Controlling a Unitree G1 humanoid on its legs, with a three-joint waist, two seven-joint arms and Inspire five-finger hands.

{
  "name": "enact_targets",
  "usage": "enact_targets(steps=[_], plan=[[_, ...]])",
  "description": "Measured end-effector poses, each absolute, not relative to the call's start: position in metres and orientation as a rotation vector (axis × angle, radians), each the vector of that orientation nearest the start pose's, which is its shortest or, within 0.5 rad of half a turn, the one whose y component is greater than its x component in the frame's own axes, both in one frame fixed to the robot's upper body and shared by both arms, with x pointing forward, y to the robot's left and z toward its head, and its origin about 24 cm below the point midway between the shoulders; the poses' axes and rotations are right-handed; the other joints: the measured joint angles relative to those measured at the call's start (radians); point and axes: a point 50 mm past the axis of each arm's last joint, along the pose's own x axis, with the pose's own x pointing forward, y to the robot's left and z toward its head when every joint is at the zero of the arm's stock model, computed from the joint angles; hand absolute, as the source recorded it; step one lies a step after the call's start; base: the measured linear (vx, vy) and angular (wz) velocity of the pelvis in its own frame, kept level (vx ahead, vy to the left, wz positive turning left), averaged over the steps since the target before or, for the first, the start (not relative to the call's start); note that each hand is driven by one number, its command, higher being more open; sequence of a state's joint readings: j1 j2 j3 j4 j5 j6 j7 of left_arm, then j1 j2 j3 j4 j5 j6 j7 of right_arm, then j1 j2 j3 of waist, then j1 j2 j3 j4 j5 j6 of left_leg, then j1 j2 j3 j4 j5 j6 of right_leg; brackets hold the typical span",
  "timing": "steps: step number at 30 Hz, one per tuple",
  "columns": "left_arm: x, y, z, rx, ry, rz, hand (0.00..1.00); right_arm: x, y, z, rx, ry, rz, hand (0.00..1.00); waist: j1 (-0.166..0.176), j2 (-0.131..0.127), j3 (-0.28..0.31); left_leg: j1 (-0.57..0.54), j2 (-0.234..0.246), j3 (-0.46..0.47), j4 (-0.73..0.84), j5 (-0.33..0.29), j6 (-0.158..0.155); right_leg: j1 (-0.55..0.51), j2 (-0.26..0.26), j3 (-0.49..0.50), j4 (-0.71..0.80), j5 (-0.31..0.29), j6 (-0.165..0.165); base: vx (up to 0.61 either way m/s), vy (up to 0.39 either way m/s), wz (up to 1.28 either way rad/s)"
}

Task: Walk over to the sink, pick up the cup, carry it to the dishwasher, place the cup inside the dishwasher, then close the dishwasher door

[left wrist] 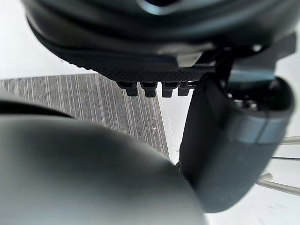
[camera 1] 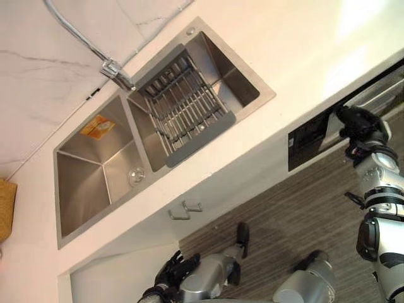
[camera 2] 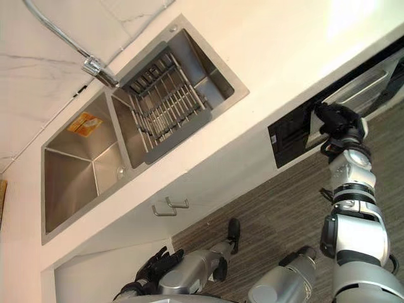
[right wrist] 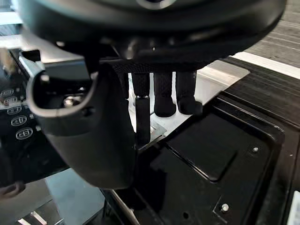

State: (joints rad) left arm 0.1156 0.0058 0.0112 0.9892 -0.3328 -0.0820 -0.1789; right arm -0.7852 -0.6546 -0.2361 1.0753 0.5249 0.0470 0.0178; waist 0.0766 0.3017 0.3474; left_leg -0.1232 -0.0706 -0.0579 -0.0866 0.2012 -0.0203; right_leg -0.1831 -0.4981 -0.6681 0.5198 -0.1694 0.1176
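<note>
Right hand [camera 1: 358, 124], fingers bent, tips at the dishwasher door [right wrist: 220, 154] rim. I judge the door stiff, hinged, fairly heavy; I'd push at that rim beneath my fingertips.

White counter [camera 1: 303, 57] with steel double sink [camera 1: 95, 164], grey rack [camera 1: 186, 107] inside

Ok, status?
Right hand at top edge of black dishwasher door, ajar. Left hand open, idle low by white cabinet. Grey dish rack in steel sink.

Head eyes both look down at the sink [camera 1: 82, 170]; wrist cameras look from very close.
</note>
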Motion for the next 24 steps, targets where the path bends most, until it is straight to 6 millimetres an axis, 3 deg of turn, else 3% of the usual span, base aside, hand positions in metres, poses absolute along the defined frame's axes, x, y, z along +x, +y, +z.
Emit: enact_targets(steps=[4,7,9,11,12,13,14,15,16,18,19,20,23,24], plan=[[0.102,0.161,-0.157,-0.371,0.961,0.080,1.00,0.342,-0.336,0.089,0.260,0.148,-0.422,1.00,0.007,-0.048,-0.020,0.010,0.037,0.013,0.000,-0.004,-0.021,0.019,0.049,-0.001,-0.043,0.011,-0.016,-0.05,-0.092,-0.15],[0.096,0.172,-0.157,-0.386,0.958,0.115,1.00,0.320,-0.306,0.038,0.423,0.159,-0.346,1.00,0.014,-0.095,-0.045,0.020,0.071,0.030,0.000,-0.015,-0.043,0.032,0.099,0.006,-0.090,0.024,-0.027,-0.03,-0.092,-0.23],[0.091,0.177,-0.158,-0.423,0.959,0.158,1.00,0.297,-0.289,0.000,0.508,0.214,-0.346,1.00,0.014,-0.125,-0.053,0.019,0.086,0.042,0.000,-0.019,-0.048,0.032,0.123,0.015,-0.118,0.034,-0.026,-0.02,-0.081,-0.26],[0.086,0.182,-0.160,-0.492,0.961,0.218,1.00,0.259,-0.277,-0.047,0.583,0.339,-0.409,1.00,0.013,-0.147,-0.056,0.020,0.098,0.054,0.000,-0.024,-0.054,0.040,0.149,0.023,-0.158,0.053,-0.025,-0.01,-0.054,-0.25],[0.082,0.184,-0.162,-0.532,0.965,0.258,1.00,0.228,-0.271,-0.079,0.596,0.458,-0.477,1.00,0.014,-0.158,-0.057,0.021,0.107,0.066,0.000,-0.028,-0.056,0.045,0.170,0.031,-0.194,0.072,-0.025,-0.01,-0.028,-0.27],[0.081,0.185,-0.162,-0.548,0.965,0.273,1.00,0.215,-0.269,-0.090,0.594,0.507,-0.500,1.00,0.014,-0.164,-0.058,0.020,0.109,0.071,0.000,-0.030,-0.056,0.045,0.177,0.035,-0.207,0.080,-0.025,-0.01,-0.019,-0.27],[0.079,0.187,-0.162,-0.567,0.963,0.294,1.00,0.189,-0.266,-0.110,0.598,0.594,-0.550,1.00,0.011,-0.179,-0.055,0.021,0.112,0.074,0.000,-0.032,-0.055,0.052,0.189,0.037,-0.233,0.093,-0.023,0.00,-0.012,-0.14],[0.079,0.188,-0.162,-0.575,0.960,0.302,1.00,0.176,-0.264,-0.118,0.595,0.633,-0.574,1.00,0.008,-0.183,-0.056,0.022,0.113,0.074,0.000,-0.034,-0.054,0.058,0.193,0.036,-0.244,0.099,-0.022,0.01,-0.013,-0.10],[0.077,0.191,-0.163,-0.589,0.962,0.321,1.00,0.150,-0.259,-0.131,0.564,0.704,-0.617,1.00,0.005,-0.198,-0.062,0.026,0.113,0.074,0.000,-0.040,-0.051,0.065,0.196,0.036,-0.257,0.104,-0.019,0.02,-0.008,-0.04],[0.072,0.198,-0.164,-0.621,0.989,0.365,1.00,0.107,-0.249,-0.148,0.473,0.838,-0.663,1.00,-0.006,-0.242,-0.081,0.039,0.096,0.069,-0.001,-0.052,-0.036,0.080,0.182,0.033,-0.250,0.096,-0.007,0.04,0.008,0.06],[0.070,0.200,-0.165,-0.627,0.997,0.376,1.00,0.098,-0.247,-0.151,0.453,0.866,-0.671,1.00,-0.011,-0.255,-0.086,0.045,0.088,0.066,-0.004,-0.056,-0.031,0.086,0.172,0.030,-0.239,0.088,0.000,0.05,0.041,0.22],[0.067,0.205,-0.164,-0.621,1.012,0.388,1.00,0.081,-0.244,-0.156,0.430,0.915,-0.697,1.00,-0.013,-0.283,-0.099,0.061,0.068,0.061,-0.004,-0.070,-0.014,0.100,0.143,0.028,-0.210,0.067,0.018,0.04,0.047,0.21],[0.061,0.215,-0.164,-0.602,1.030,0.421,1.00,0.053,-0.239,-0.161,0.423,0.982,-0.750,1.00,-0.013,-0.343,-0.134,0.095,0.016,0.040,-0.003,-0.090,0.012,0.132,0.081,0.016,-0.158,0.033,0.067,0.10,0.053,0.37],[0.058,0.218,-0.164,-0.592,1.040,0.440,1.00,0.044,-0.238,-0.163,0.412,1.003,-0.757,1.00,-0.016,-0.357,-0.154,0.113,-0.007,0.017,0.004,-0.108,0.034,0.138,0.048,0.086,-0.085,0.053,0.075,0.15,0.058,0.55]])
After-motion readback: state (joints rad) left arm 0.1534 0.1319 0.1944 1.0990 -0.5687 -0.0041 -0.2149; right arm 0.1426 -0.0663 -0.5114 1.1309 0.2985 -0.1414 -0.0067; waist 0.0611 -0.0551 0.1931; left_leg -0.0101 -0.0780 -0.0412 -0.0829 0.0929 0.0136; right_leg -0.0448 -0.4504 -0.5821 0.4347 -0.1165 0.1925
